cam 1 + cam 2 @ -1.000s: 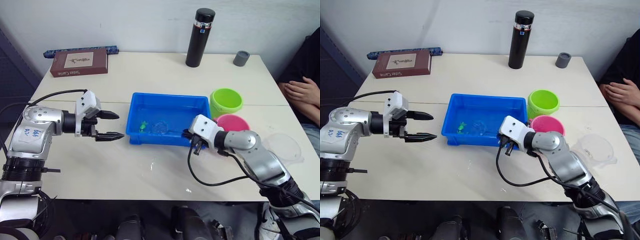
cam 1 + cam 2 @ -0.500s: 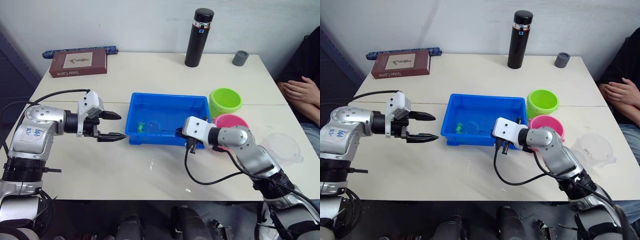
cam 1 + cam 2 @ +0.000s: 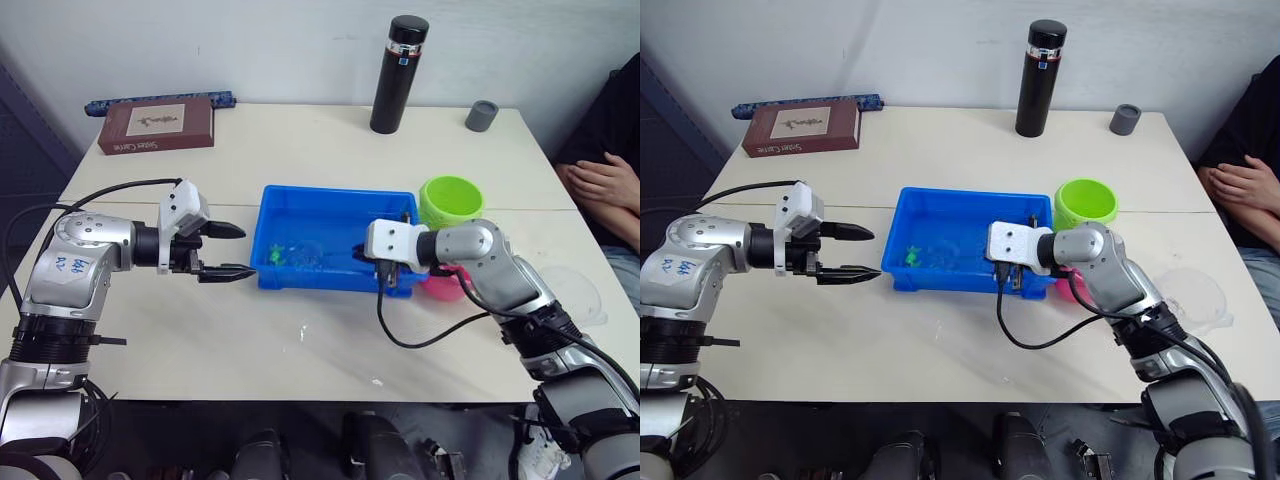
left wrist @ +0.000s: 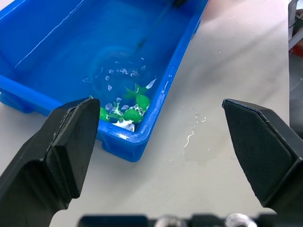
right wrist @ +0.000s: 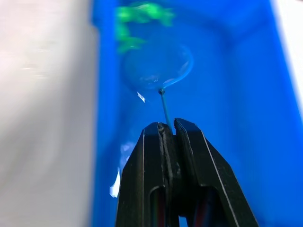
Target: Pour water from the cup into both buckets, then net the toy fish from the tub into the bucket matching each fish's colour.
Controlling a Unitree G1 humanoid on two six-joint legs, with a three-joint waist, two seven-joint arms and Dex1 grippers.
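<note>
Maroon box reads "Sister Carrie". Right gripper (image 5: 169, 126) jaws pinching net (image 5: 158, 66) handle; handle points from gripper toward green toy fish (image 4: 134, 105), hoop inside tub (image 3: 275, 200). Left gripper (image 3: 233, 251) jaws spread, beside tub over counter (image 3: 300, 350).

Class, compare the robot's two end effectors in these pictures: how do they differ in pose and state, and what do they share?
The left end effector is open and empty; the right end effector is shut on the net by its thin handle. The left one hangs over the table beside the tub; the right one reaches over the tub's rim, with the hoop near the green toy fish. Both have two black fingers and point toward the tub.
</note>
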